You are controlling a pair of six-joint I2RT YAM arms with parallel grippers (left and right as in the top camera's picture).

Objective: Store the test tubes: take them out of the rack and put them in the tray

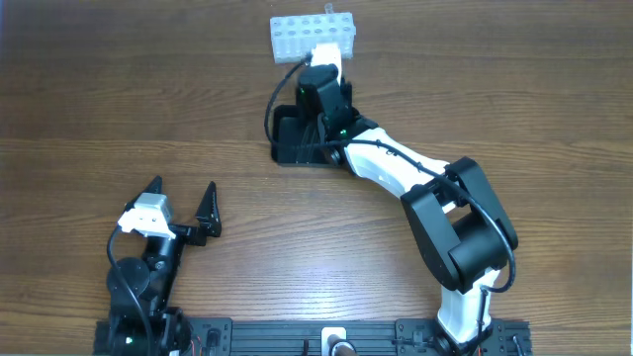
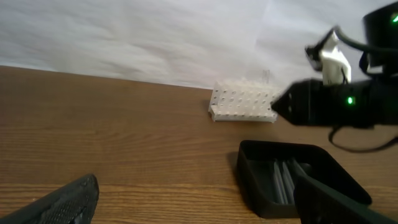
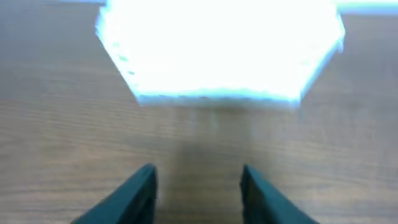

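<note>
— Wood-grain table under everything, with a white wall behind it. How do the right jaws stand?
— Parted a moderate way with nothing between them, only bare wood below. They hang just short of the white rack, which sits at twelve o'clock on the table.
— And the left jaws?
— Spread wide and empty, down at eight o'clock on the table, well apart from everything else.
— Where is the tray?
— The black tray lies just at six o'clock of the rack. In the top view the right arm covers part of it. A few clear test tubes lie flat inside it.
— Any tubes in the rack?
— At least one. A clear tube stands upright at the back, right of the middle.
</note>
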